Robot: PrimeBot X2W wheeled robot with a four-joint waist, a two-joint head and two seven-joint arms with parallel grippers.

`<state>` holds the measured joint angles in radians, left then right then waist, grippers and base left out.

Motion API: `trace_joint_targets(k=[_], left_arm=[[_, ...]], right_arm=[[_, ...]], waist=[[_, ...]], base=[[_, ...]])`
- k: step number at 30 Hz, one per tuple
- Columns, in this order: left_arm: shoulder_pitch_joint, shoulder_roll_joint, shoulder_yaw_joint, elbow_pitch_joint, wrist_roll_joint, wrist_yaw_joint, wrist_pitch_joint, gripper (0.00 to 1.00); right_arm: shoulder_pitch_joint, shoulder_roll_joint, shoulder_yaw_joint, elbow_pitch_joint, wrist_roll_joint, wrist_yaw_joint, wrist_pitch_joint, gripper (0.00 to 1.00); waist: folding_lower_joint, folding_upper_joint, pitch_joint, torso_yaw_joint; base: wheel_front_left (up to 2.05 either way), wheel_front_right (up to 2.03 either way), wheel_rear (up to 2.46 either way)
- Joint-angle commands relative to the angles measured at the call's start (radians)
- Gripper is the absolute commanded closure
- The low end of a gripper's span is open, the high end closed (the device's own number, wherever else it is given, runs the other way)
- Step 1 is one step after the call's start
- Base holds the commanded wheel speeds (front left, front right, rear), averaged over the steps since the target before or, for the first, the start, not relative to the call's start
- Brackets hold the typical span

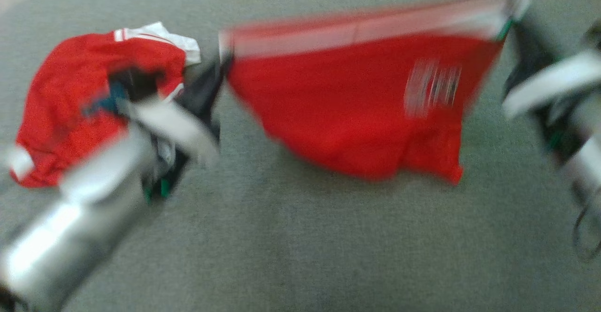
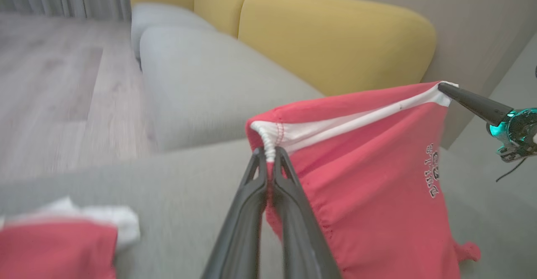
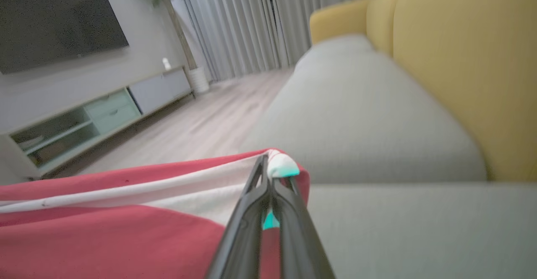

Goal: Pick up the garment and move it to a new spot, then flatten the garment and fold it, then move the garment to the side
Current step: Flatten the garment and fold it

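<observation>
Lying crumpled near the left edge of the grey cushion [image 1: 300, 237], a second red-and-white garment [image 1: 70, 96] is partly hidden by the left forearm [image 1: 94, 199]; yellow backrests [image 2: 335, 40] rise beyond. The red garment [image 1: 357, 110] hangs stretched over the cushion's middle. The left gripper [image 2: 270, 155] and right gripper [image 3: 268, 170] each pinch a corner of its white waistband, fingers closed tight on cloth.

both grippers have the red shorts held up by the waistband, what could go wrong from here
1. The left gripper and right gripper each pinch only a small waistband corner of the red shorts; a slip would drop one side.
2. The lower hem hangs bunched, so it may land creased on the grey cushion.
3. The other red garment lies close to the left arm and could get dragged or overlapped.
</observation>
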<state>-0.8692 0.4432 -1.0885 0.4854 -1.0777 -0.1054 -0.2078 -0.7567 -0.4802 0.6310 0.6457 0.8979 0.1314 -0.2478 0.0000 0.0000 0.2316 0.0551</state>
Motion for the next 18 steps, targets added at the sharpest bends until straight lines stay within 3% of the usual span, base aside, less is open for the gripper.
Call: trace_joint_targets(k=[1, 11, 14, 18], left_arm=[[-0.102, 0.023, 0.064, -0.008, 0.011, 0.007, -0.015, 1.0], [-0.55, -0.084, 0.211, 0.123, 0.167, 0.004, -0.052, 1.0], [-0.566, -0.11, 0.29, 0.118, 0.218, 0.001, -0.053, 1.0], [-0.46, -0.126, 0.318, 0.108, 0.269, -0.014, -0.054, 1.0]], right_arm=[[-0.06, -0.032, -0.021, -0.031, -0.015, -0.001, -0.013, 1.0], [-0.465, -0.086, -0.191, -0.109, -0.181, -0.001, -0.014, 1.0], [-0.497, -0.085, -0.212, -0.131, -0.207, -0.001, -0.014, 1.0], [-0.429, -0.085, -0.205, -0.162, -0.202, -0.001, -0.014, 1.0]], waist=[[0.0, 0.0, 0.024, -0.022], [0.0, 0.0, 0.159, -0.117], [0.0, 0.0, 0.175, -0.131], [0.0, 0.0, 0.177, -0.133]], base=[[0.0, 0.0, 0.0], [0.0, 0.0, 0.0], [0.0, 0.0, 0.0], [0.0, 0.0, 0.0]])
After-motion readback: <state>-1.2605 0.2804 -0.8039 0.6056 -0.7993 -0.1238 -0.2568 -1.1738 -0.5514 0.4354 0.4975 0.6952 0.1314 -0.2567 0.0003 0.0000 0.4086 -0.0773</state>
